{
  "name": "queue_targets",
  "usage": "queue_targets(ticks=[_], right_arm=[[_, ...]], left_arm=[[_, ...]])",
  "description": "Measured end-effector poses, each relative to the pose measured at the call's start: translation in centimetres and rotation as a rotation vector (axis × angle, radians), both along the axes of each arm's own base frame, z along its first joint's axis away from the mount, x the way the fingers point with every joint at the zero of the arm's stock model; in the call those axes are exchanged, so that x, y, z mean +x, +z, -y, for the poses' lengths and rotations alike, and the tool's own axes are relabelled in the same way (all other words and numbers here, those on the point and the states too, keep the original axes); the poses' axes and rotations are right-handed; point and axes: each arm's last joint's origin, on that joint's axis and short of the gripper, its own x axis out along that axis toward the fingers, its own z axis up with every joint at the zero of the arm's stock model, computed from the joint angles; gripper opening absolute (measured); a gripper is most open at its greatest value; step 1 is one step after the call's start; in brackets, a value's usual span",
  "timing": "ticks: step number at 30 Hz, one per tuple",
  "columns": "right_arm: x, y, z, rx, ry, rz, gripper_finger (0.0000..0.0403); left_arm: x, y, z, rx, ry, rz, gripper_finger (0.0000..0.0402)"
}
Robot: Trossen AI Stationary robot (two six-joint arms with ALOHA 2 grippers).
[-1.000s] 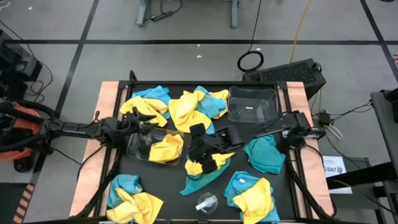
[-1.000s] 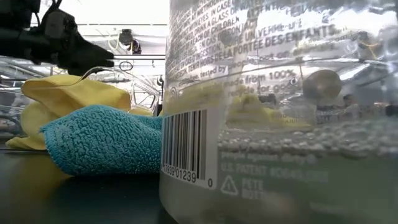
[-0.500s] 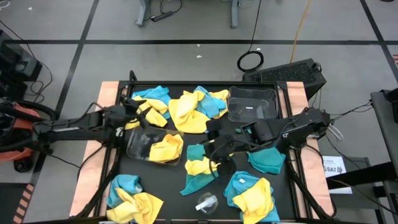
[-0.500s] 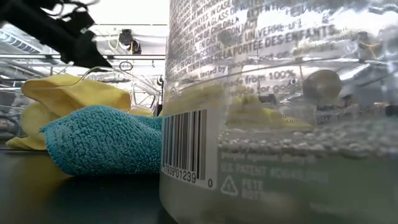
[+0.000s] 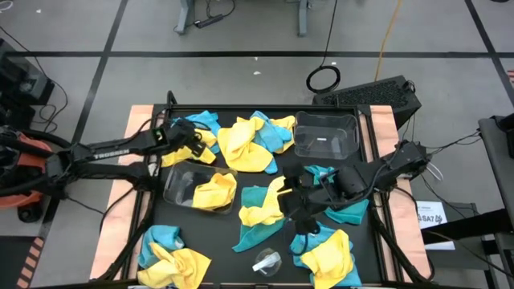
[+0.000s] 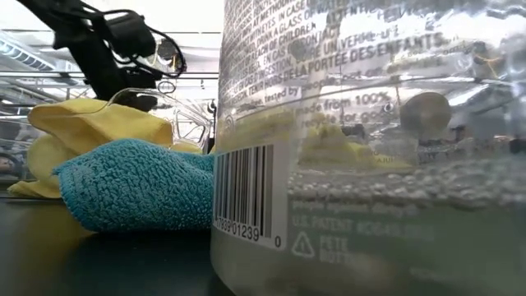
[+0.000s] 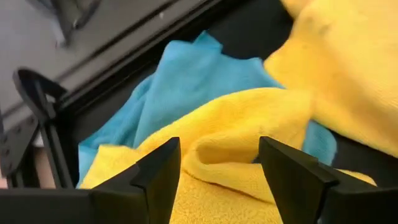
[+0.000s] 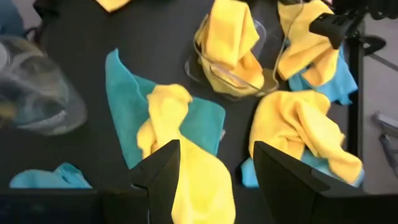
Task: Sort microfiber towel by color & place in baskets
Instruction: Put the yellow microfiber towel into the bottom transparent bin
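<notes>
One fuzzy yellow microfiber towel sits in the clear plastic basket at nine o'clock, the one at one o'clock holds none, many lie loose on the black worktop; both grippers, left and right, gape apart, empty.

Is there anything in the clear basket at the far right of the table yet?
No: in the high view the far right basket shows only its clear bottom, while the left basket holds a yellow towel.
</notes>
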Motion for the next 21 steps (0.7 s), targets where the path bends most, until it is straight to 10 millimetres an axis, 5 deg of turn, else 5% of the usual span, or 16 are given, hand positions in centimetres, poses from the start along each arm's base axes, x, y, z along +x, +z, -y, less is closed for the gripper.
queue_targets(ticks=[13,17,21], right_arm=[[-2.2,-0.3,-2.8,-0.047,-0.004,-0.028,0.0196],[-2.7,-0.3,-3.5,-0.050,-0.001,-0.020,0.0196],[-3.0,-0.3,-4.1,-0.068,-0.002,-0.006,0.0196]], left_arm=[[0.8,-3.7,-3.2,-0.265,0.077,-0.125,0.0237],[0.9,-4.5,-3.2,-0.309,0.037,-0.182,0.0171],[1.4,-3.9,-3.0,-0.343,-0.026,-0.185,0.0047]])
